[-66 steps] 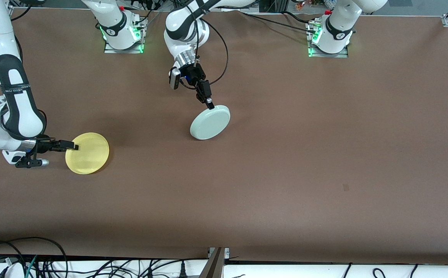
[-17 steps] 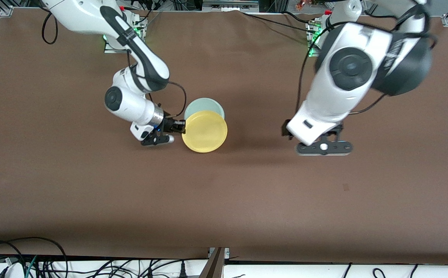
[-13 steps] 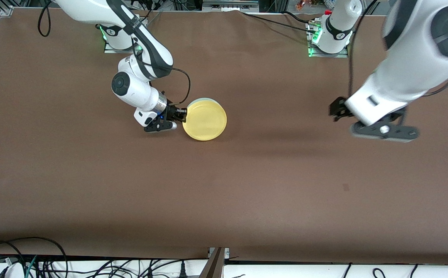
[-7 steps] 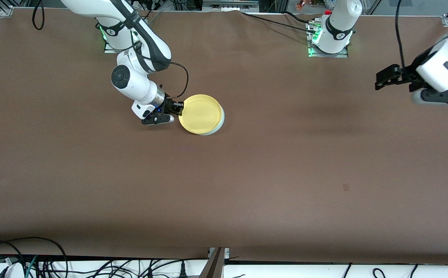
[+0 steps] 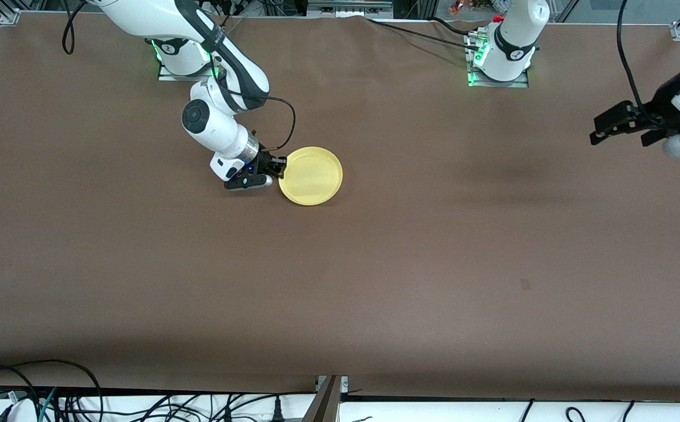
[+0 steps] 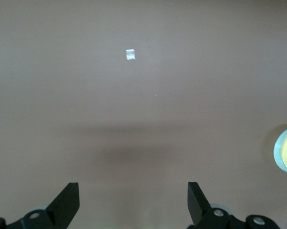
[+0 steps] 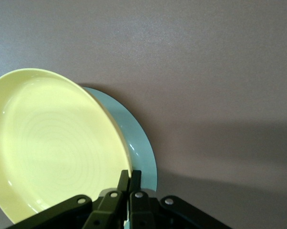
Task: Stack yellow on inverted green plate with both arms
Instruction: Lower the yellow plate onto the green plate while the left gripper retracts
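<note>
Since half a second ago, the yellow plate [image 5: 311, 176] has shifted a little toward the left arm's end and now covers the green plate [image 7: 138, 143] fully in the front view, where a mint edge showed before. Five seconds ago the two plates were well apart, with only the green one held, by the left arm. The left gripper [image 5: 620, 123] has also moved farther toward the left arm's end of the table.

Now the yellow plate sits rim up over the green plate, near the middle of the table but closer to the right arm's end and to the robot bases than to the front camera. In the right wrist view the yellow plate is tilted, and a crescent of the green plate appears under it, lying flat on the brown table [image 5: 375, 281].

The right gripper [image 5: 279, 166] is clenched on the rim of the yellow plate, at the side toward the right arm's end. Its two thin fingers [image 7: 129, 183] are pressed together on that rim.

The left gripper hangs in the air over the table edge at the left arm's end, well apart from the plates. Its fingers [image 6: 67, 202] are spread wide and hold nothing. Its wrist view shows bare table, a small pale mark [image 6: 130, 55] on it, and the two plates at the picture's border.
</note>
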You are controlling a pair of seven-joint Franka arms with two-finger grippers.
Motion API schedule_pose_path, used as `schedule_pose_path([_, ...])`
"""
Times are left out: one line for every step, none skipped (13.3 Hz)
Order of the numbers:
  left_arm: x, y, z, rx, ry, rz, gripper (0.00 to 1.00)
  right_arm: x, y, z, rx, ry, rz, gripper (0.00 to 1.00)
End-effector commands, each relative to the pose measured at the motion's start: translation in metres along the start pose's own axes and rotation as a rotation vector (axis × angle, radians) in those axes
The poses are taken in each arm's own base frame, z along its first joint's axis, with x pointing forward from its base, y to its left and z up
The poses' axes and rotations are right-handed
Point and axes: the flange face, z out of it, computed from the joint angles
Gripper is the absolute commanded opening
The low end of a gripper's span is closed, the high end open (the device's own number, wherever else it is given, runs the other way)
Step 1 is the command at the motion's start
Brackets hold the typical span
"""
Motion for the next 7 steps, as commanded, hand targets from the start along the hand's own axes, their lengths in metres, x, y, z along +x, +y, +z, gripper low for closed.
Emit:
schedule_pose_path([0.0048, -0.0130, -0.0095, -0.025, 0.023, 0.018, 1.00, -0.0012, -0.0048, -0.0111, 0.005, 0.020, 0.001, 0.00])
schedule_pose_path([0.0048, -0.0135, -0.0095, -0.021, 0.023, 0.017, 1.00, -0.0019, -0.0049, -0.0110, 0.004, 0.013, 0.004, 0.00])
schedule_pose_path([0.0049, -0.0139, -0.0118, -0.016, 0.029, 0.017, 1.00, -0.0025, -0.0045, -0.0106, 0.003, 0.011, 0.005, 0.00])
schedule_pose_path([0.0048, -0.0136, -0.0117, -0.012, 0.029, 0.018, 1.00, -0.0034, -0.0038, -0.0094, 0.001, 0.007, 0.008, 0.00])
schedule_pose_path([0.0048, -0.0129, -0.0117, -0.010, 0.029, 0.020, 1.00, -0.0024, -0.0026, -0.0103, 0.001, 0.010, 0.007, 0.00])
schedule_pose_path([0.0048, -0.0129, -0.0117, -0.010, 0.029, 0.020, 1.00, -0.0017, -0.0014, -0.0109, -0.001, 0.009, 0.009, 0.00])
schedule_pose_path([0.0055, -0.0130, -0.0110, -0.010, 0.029, 0.020, 1.00, -0.0020, 0.0000, -0.0100, -0.002, 0.007, 0.012, 0.00])
